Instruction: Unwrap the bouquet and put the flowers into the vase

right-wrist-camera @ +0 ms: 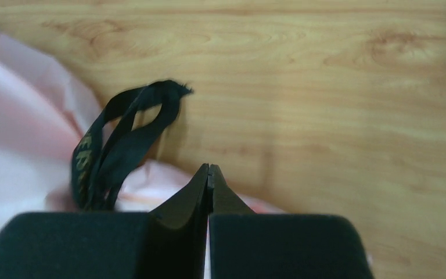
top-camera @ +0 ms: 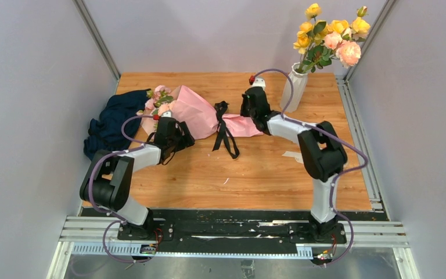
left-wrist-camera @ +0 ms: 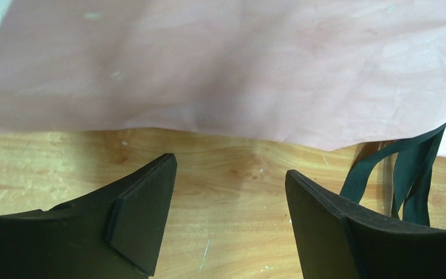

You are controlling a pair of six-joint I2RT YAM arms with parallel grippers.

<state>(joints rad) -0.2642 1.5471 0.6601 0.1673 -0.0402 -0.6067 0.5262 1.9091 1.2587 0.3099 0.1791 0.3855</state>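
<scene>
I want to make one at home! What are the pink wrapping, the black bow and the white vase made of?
The wrapping looks like thin matte paper: it shows soft creases and wrinkles. The bow seems to be flat woven fabric ribbon, floppy, with gold letters on it. The vase looks like white ceramic, hard and ribbed, though from here it could be plastic.

The left arm [top-camera: 142, 157] bends at a low elbow and reaches forward. The left gripper [left-wrist-camera: 229, 174] faces down, fingers wide apart. The right arm [top-camera: 290, 128] folds and stretches inward. The right gripper [right-wrist-camera: 209, 172] seems angled downward, fingertips pressed together.
</scene>
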